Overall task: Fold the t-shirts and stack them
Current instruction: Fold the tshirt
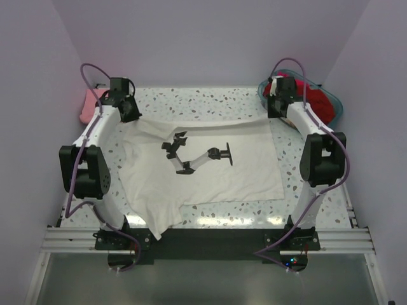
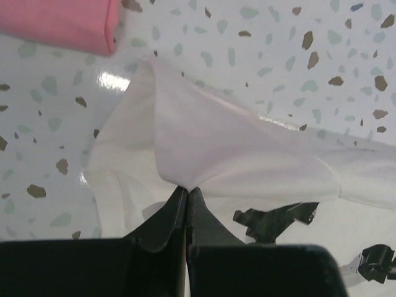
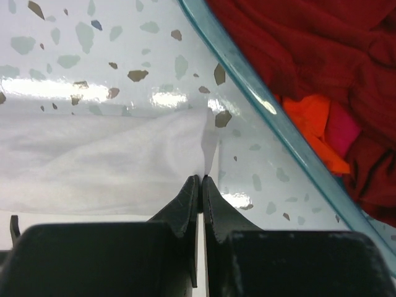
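Observation:
A large white t-shirt (image 1: 210,168) with a black graphic (image 1: 194,157) lies spread across the table's middle. My left gripper (image 1: 130,109) is shut on its far left corner; the wrist view shows the cloth (image 2: 204,142) pinched and lifted into a peak at my fingertips (image 2: 187,190). My right gripper (image 1: 278,105) is shut on the far right corner, the cloth (image 3: 111,161) pulled up at my fingertips (image 3: 202,178). A folded pink shirt (image 1: 86,107) lies at the far left and also shows in the left wrist view (image 2: 62,21). Red shirts (image 1: 315,98) fill the basket and show in the right wrist view (image 3: 309,55).
A teal plastic basket (image 1: 337,105) stands at the far right corner, its rim (image 3: 260,93) close to my right fingers. Orange and magenta cloth (image 3: 315,124) lies among the red in it. The near left part of the white shirt hangs over the table's front edge (image 1: 159,225).

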`<state>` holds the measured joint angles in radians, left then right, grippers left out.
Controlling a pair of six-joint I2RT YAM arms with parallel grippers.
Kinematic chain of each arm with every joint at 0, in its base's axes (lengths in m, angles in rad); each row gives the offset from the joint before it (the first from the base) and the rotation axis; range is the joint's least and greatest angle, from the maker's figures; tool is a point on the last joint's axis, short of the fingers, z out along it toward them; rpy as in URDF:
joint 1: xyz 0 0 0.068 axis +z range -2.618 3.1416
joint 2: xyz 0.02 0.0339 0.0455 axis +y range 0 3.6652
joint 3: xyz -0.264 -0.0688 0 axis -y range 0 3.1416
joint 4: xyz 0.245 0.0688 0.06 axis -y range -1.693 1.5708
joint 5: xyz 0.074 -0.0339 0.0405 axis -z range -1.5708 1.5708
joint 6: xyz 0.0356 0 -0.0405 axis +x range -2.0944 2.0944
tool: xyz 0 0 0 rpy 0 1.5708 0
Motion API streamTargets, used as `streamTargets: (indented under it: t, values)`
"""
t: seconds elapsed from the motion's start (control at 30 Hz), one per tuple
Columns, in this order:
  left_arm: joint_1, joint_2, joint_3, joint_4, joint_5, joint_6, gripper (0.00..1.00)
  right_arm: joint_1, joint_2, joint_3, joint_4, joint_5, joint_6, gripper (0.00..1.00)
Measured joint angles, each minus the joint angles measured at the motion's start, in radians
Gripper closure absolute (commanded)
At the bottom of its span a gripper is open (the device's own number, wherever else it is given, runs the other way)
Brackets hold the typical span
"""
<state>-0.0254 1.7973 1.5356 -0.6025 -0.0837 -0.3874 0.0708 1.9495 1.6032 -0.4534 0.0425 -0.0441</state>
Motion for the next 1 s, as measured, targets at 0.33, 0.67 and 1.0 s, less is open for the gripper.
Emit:
streamTargets:
  t: [0.33, 0.67, 1.0]
  values:
    - [0.004, -0.041, -0.200, -0.009, 0.037, -0.041, 1.00, 0.000, 0.037, -0.078, -0.013, 0.019, 0.026, 1.00]
    - [0.004, -0.041, -0.257, 0.010, 0.051, -0.044, 1.00, 0.000, 0.124, -0.079, -0.015, 0.045, 0.030, 1.00]
    - [0.005, -0.041, -0.254, -0.003, 0.030, -0.044, 1.00, 0.000, 0.131, -0.069, -0.079, 0.079, 0.079, 1.00]
